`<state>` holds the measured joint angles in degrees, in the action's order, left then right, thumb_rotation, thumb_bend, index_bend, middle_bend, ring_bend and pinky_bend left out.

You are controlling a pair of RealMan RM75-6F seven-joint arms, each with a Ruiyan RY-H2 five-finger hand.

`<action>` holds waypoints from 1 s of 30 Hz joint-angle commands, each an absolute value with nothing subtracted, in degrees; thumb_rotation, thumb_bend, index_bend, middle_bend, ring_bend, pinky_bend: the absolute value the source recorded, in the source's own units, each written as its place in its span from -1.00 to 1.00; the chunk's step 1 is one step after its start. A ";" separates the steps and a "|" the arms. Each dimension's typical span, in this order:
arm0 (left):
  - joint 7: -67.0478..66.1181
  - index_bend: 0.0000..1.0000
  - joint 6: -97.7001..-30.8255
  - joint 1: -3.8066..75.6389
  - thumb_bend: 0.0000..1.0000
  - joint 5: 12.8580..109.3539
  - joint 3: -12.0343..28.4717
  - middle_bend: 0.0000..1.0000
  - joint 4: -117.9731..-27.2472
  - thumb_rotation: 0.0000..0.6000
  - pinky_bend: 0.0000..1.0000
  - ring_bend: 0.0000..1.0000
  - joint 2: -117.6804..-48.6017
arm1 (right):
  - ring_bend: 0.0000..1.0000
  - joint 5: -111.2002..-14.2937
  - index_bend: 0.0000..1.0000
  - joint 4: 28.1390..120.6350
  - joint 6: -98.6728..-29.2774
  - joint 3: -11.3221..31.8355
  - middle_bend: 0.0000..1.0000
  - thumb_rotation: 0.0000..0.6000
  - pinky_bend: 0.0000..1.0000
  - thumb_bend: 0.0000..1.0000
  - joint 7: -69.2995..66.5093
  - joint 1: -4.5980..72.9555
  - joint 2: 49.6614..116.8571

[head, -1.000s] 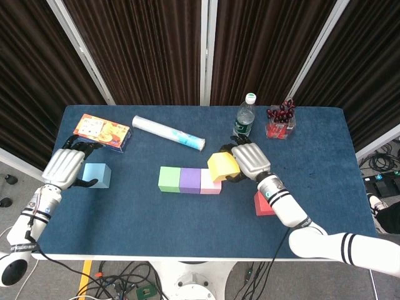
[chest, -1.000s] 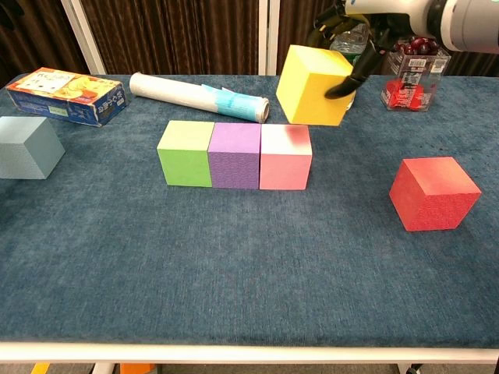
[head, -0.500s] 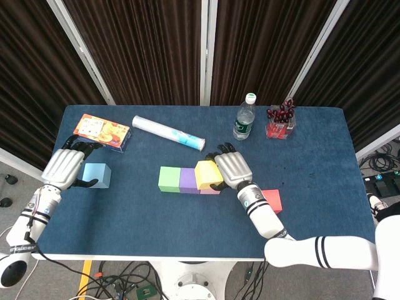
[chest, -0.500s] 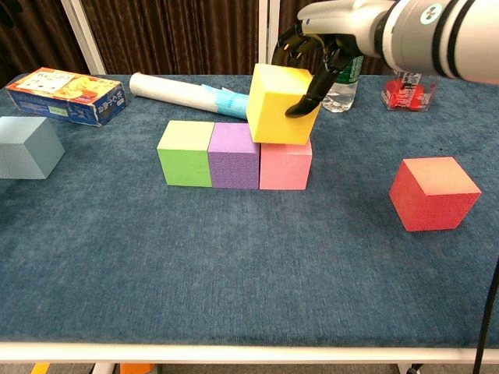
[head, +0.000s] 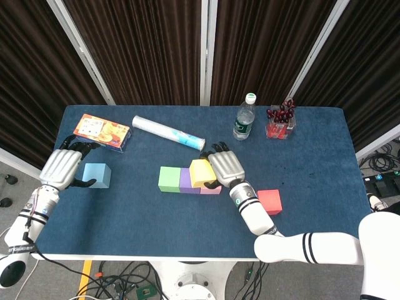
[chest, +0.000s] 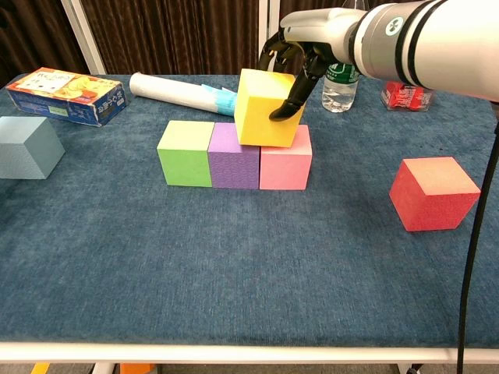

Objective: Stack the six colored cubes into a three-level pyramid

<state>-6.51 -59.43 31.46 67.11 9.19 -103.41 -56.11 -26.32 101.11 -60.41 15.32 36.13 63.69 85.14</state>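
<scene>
A green cube (chest: 185,153), a purple cube (chest: 232,160) and a pink cube (chest: 286,160) stand side by side in a row mid-table. My right hand (chest: 300,48) grips a yellow cube (chest: 267,108), slightly tilted, over the purple and pink cubes' seam; it seems to touch their tops. From the head view the yellow cube (head: 201,172) shows beside the right hand (head: 224,167). A red cube (chest: 433,192) lies alone on the right. At far left my left hand (head: 63,167) hovers open above a light blue cube (head: 97,175), not touching it.
A printed box (head: 102,131) and a rolled tube (head: 167,132) lie at the back left. A water bottle (head: 245,119) and a clear holder of red-handled items (head: 280,122) stand at the back right. Blue cloth covers the table (chest: 234,265).
My right hand has carried the yellow cube leftward and down, from beside the pink cube to above the purple and pink cubes. The left hand has stayed put.
</scene>
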 commanded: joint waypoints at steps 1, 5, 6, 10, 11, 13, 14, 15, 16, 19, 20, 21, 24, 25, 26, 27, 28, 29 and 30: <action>-6.35 -0.63 -59.33 31.42 -0.70 67.13 9.15 -0.56 -103.22 1.00 -0.91 -0.65 -56.13 | -0.82 -26.32 -0.50 100.76 -60.41 15.37 -0.37 1.00 -1.00 -0.74 36.17 63.94 85.53; -6.00 -0.63 -59.38 31.31 -0.70 67.25 9.13 -0.56 -102.94 1.00 -0.91 -0.65 -56.24 | -0.83 -25.97 -0.66 100.53 -60.12 15.26 -0.45 1.00 -1.00 -0.75 36.48 64.33 85.85; -5.98 -0.63 -59.43 31.28 -0.70 67.29 9.12 -0.56 -102.83 1.00 -0.91 -0.65 -56.30 | -0.84 -26.02 -0.72 100.44 -60.16 15.26 -0.50 1.00 -1.00 -0.76 36.52 64.42 85.98; -5.91 -0.63 -59.72 31.12 -0.70 67.44 9.11 -0.56 -102.61 1.00 -0.91 -0.65 -56.45 | -0.89 -26.20 -0.89 100.58 -59.68 15.05 -0.67 1.00 -1.00 -0.76 36.43 64.52 85.94; -5.89 -0.63 -59.78 31.09 -0.70 67.45 9.12 -0.56 -102.59 1.00 -0.91 -0.65 -56.47 | -0.91 -26.27 -0.94 100.68 -59.58 14.99 -0.72 1.00 -1.00 -0.77 36.37 64.50 85.89; -5.85 -0.63 -59.89 31.02 -0.70 67.43 9.15 -0.56 -102.55 1.00 -0.91 -0.65 -56.49 | -0.96 -26.76 -1.00 101.23 -59.26 15.14 -0.79 1.00 -1.00 -0.81 35.65 64.26 85.51; -5.84 -0.63 -59.95 30.99 -0.70 67.44 9.15 -0.56 -102.57 1.00 -0.91 -0.65 -56.49 | -0.98 -27.23 -1.00 101.68 -59.08 15.28 -0.83 1.00 -1.00 -0.84 34.96 63.96 85.16; -5.83 -0.63 -60.01 30.93 -0.70 67.47 9.14 -0.56 -102.60 1.00 -0.91 -0.65 -56.48 | -0.99 -28.28 -1.00 102.38 -58.74 15.38 -0.84 1.00 -1.00 -0.86 33.89 63.38 84.41; -5.83 -0.63 -60.08 30.87 -0.70 67.48 9.13 -0.56 -102.64 1.00 -0.91 -0.65 -56.43 | -1.00 -29.31 -1.00 102.90 -58.41 15.38 -0.85 1.00 -1.00 -0.89 32.88 62.79 83.69; -5.67 -0.63 -60.29 30.59 -0.70 67.46 9.06 -0.56 -102.82 1.00 -0.91 -0.65 -56.27 | -1.00 -34.26 -1.00 103.54 -56.63 15.25 -0.83 1.00 -1.00 -0.96 27.53 59.88 81.32; -5.61 -0.63 -60.33 30.53 -0.70 67.41 9.05 -0.56 -102.85 1.00 -0.91 -0.65 -56.28 | -1.00 -35.89 -1.00 103.05 -55.72 15.20 -0.81 1.00 -1.00 -0.97 25.46 58.92 80.76; -5.61 -0.63 -60.39 30.46 -0.70 67.33 9.06 -0.56 -102.89 1.00 -0.91 -0.65 -56.23 | -1.00 -38.04 -1.00 101.97 -54.02 15.23 -0.78 1.00 -1.00 -0.98 22.49 57.83 80.19; -5.89 -0.63 -60.55 30.37 -0.70 67.19 9.06 -0.56 -103.16 1.00 -0.91 -0.65 -56.22 | -1.00 -43.15 -1.00 97.77 -48.99 15.29 -0.73 1.00 -1.00 -0.99 15.46 56.00 79.71; -6.03 -0.63 -60.61 30.34 -0.70 67.14 9.05 -0.56 -103.28 1.00 -0.91 -0.65 -56.20 | -1.00 -44.77 -1.00 96.35 -47.62 15.31 -0.71 1.00 -1.00 -0.99 13.60 55.68 79.85; -6.20 -0.63 -60.64 30.32 -0.70 67.06 9.04 -0.56 -103.41 1.00 -0.91 -0.65 -56.17 | -1.00 -46.18 -1.00 94.93 -46.53 15.26 -0.71 1.00 -1.00 -0.99 12.10 55.46 80.12; -6.37 -0.63 -60.67 30.30 -0.70 66.88 9.06 -0.56 -103.58 1.00 -0.91 -0.65 -56.09 | -1.00 -48.12 -1.00 93.25 -45.01 15.23 -0.70 1.00 -1.00 -0.99 10.17 55.31 80.53; -6.48 -0.63 -60.70 30.27 -0.70 66.76 9.08 -0.56 -103.75 1.00 -0.91 -0.65 -56.02 | -1.00 -49.45 -1.00 92.09 -44.01 15.23 -0.69 1.00 -1.00 -0.99 8.70 55.17 80.85; -6.59 -0.63 -60.69 30.28 -0.70 66.62 9.10 -0.56 -103.85 1.00 -0.91 -0.65 -55.96 | -1.00 -50.50 -1.00 90.94 -43.31 15.18 -0.69 1.00 -1.00 -0.99 7.61 55.08 81.21; -6.75 -0.63 -60.68 30.30 -0.70 66.46 9.15 -0.56 -103.97 1.00 -0.91 -0.65 -55.90 | -1.00 -51.96 -1.00 89.54 -42.33 15.12 -0.68 1.00 -1.00 -0.99 6.28 55.08 81.63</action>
